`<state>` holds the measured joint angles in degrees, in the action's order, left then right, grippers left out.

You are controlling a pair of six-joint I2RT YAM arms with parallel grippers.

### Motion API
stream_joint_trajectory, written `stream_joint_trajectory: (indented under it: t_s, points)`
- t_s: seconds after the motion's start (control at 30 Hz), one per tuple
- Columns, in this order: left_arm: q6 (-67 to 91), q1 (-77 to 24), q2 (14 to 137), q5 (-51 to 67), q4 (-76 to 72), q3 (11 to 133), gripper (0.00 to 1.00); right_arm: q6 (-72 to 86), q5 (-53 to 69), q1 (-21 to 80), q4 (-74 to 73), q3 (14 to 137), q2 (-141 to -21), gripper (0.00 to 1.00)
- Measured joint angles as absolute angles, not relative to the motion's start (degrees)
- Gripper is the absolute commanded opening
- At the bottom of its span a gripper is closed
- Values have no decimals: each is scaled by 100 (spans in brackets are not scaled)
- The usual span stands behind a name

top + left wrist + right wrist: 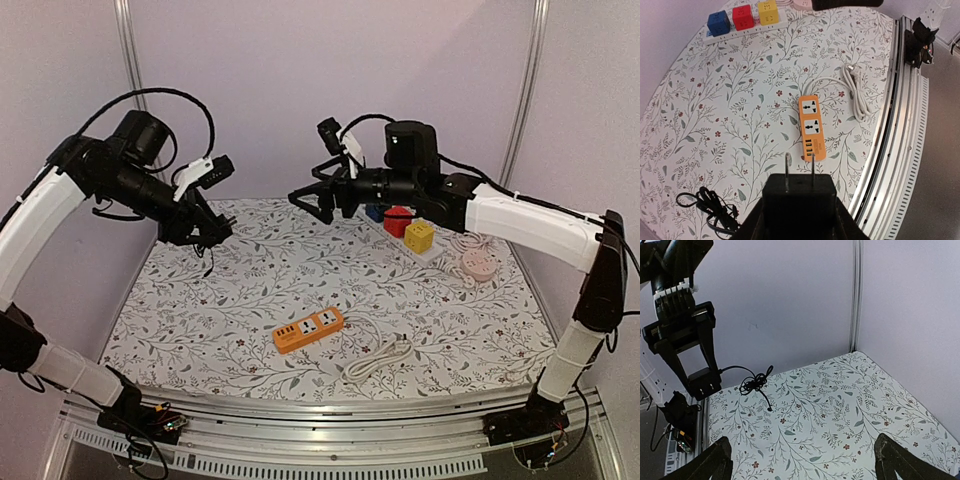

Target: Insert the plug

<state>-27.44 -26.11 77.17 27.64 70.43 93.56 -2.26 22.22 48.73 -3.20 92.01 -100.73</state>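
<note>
Currently the left gripper clamps the plug in mid-air, well apart from the strip on the table, while the right gripper stands open and empty; insertion is not yet begun.

The power strip lies front-centre, a cable, seemingly its own, just right, cube sockets behind.

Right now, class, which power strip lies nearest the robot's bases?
The orange power strip, mid-table; the cube-socket strip and pink round socket lie farther back.
</note>
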Motion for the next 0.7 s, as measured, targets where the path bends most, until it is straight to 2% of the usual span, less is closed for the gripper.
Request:
stream_joint_trajectory:
  t_s: [0.1,0.17,0.23,0.33,0.5,0.7]
  points:
    - [-2720,-2847,7741,2676,7284,9559,0,370,2265,4934,408,8659,-9854,99]
    - [-2683,-2877,7832,2783,7461,9924,0,134,2202,5153,972,7968,-9640,99]
    - [-2665,-2880,7935,2906,7496,10228,0,-923,2119,5572,1490,7013,-9297,99]
    - [-2646,-2908,8130,3122,7498,10418,0,-2967,1984,6193,1839,6250,-9019,99]
    - [-2633,-3035,8490,3402,7579,10359,0,-5319,1767,6488,2311,6399,-9008,99]
    - [-2644,-3140,8523,3516,7623,10291,0,-6733,1505,6401,2423,7258,-9240,99]
